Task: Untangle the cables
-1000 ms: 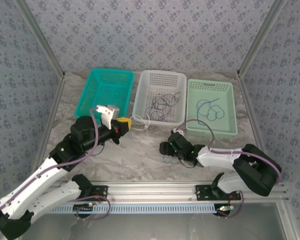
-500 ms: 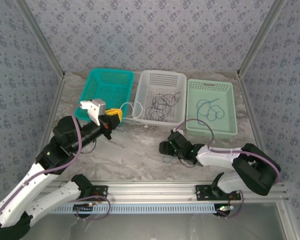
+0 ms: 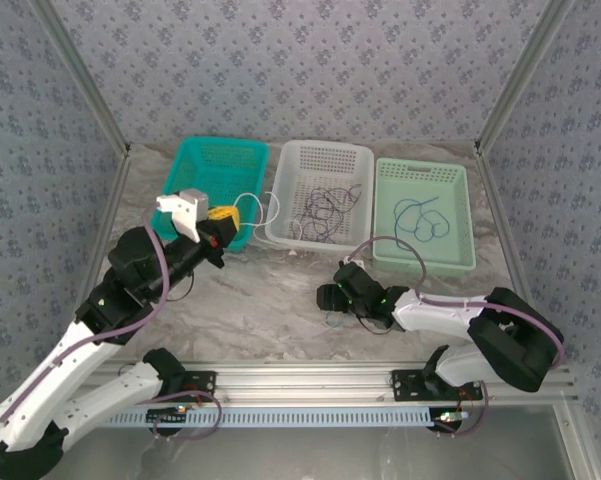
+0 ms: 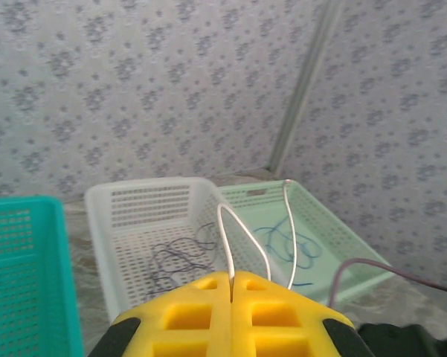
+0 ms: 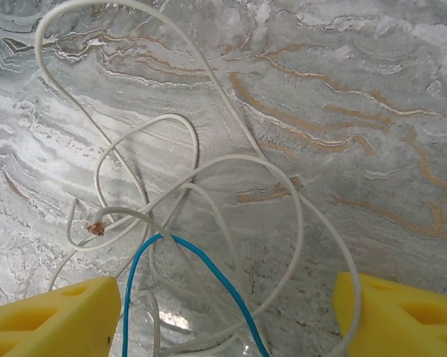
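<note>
- Far left, the teal basket (image 3: 212, 165) sits at the back of the marble table (image 3: 260, 300). From the top camera, the left arm's wrist covers its near right corner.
- Over that corner hangs the left gripper (image 3: 223, 214), its yellow fingers (image 4: 193, 316) pressed together on a pale cable (image 4: 242, 227). The cable arches up out of the seam in two thin strands, and where its ends go is hard to make out.
- Next comes the white basket (image 3: 320, 148), with dark cables (image 3: 325, 210) scribbled loosely across its floor. They are too fine to tell one wire from another.
- In front of it, low on the table, is the right gripper (image 3: 330, 298) with its jaws wide apart. A yellow tip shows at each bottom corner of the wrist view; whether either touches a wire cannot be told.
- Between those tips lies the tangle (image 5: 193, 201): pale loops crossing each other, a blue strand (image 5: 208, 275) threaded through, and one bared coppery tip (image 5: 95, 228). The frame edge cuts off its lower part, and from above the arm hides most of it.
- Far right is the green basket (image 3: 422, 165), with a blue cable (image 3: 420, 220) coiled inside. The right arm's purple-grey lead (image 3: 395, 243) arcs across its near left corner.
</note>
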Controlling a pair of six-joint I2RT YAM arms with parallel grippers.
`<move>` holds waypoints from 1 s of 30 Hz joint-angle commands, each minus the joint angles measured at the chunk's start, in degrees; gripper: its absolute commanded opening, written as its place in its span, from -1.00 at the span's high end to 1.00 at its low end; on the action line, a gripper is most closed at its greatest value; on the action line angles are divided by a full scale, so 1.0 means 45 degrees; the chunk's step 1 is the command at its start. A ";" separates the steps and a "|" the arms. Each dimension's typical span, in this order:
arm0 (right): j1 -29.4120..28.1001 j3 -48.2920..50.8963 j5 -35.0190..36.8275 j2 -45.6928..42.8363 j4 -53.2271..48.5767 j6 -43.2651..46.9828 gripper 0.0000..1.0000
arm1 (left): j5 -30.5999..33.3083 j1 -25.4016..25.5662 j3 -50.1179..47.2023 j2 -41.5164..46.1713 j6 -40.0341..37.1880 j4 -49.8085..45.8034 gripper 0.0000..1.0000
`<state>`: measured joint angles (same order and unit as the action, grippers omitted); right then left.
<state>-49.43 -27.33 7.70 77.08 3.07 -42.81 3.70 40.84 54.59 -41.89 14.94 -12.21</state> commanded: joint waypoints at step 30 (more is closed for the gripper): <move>-0.0148 0.0004 0.0717 -0.1996 -0.2223 0.0301 -0.52 | -0.2781 -0.7361 -0.0326 -0.7190 0.2188 0.0956 -0.45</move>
<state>-49.76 -27.46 8.45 70.43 -3.77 -42.39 -10.13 7.60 50.70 -74.70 23.31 -4.08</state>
